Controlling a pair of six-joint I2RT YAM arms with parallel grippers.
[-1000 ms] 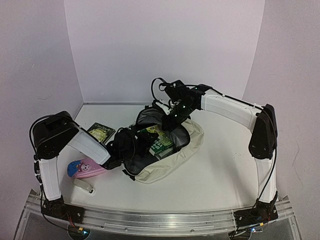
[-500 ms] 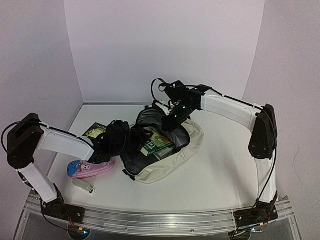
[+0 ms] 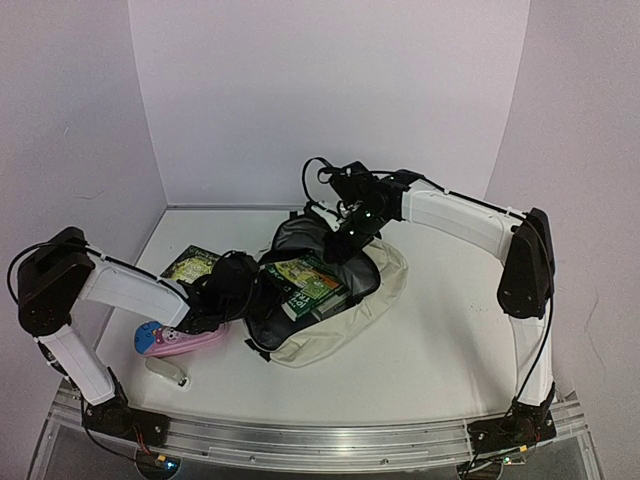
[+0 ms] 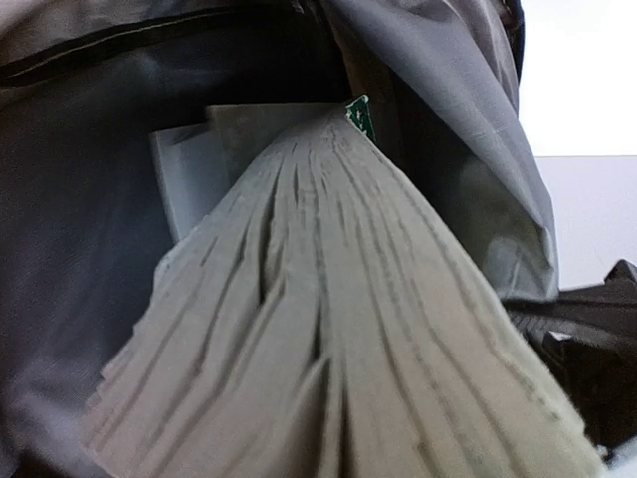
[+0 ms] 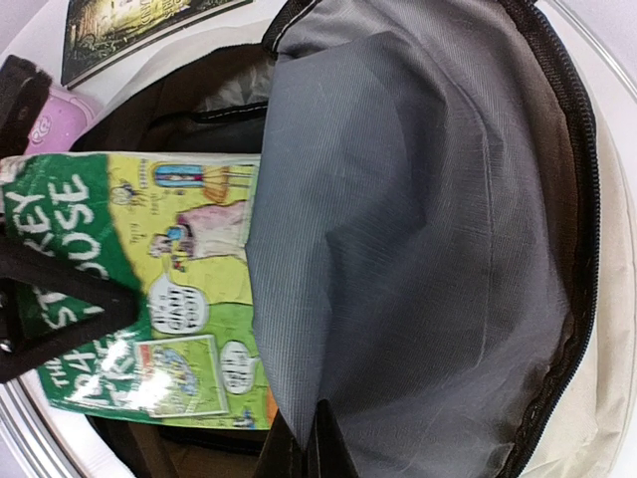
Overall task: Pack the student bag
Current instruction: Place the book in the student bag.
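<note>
Bag: student bag (image 3: 340, 330) mid-desk (image 3: 430, 340), mouth open.
Right tool (image 5: 304, 448): pinched shut on its grey lining (image 5: 418, 249).
Left tool (image 3: 238, 285): at the bag's mouth by the green book; grip can't be told.
Change: green book (image 3: 310, 280) nudged leftward at the mouth; likely only half in.

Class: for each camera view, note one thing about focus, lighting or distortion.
Top external: even light, sharp across the student bag. Left wrist: the book's pages fill the frame, near edges blurred. Right wrist: the wide-angle lens bends the bag's zipper.
</note>
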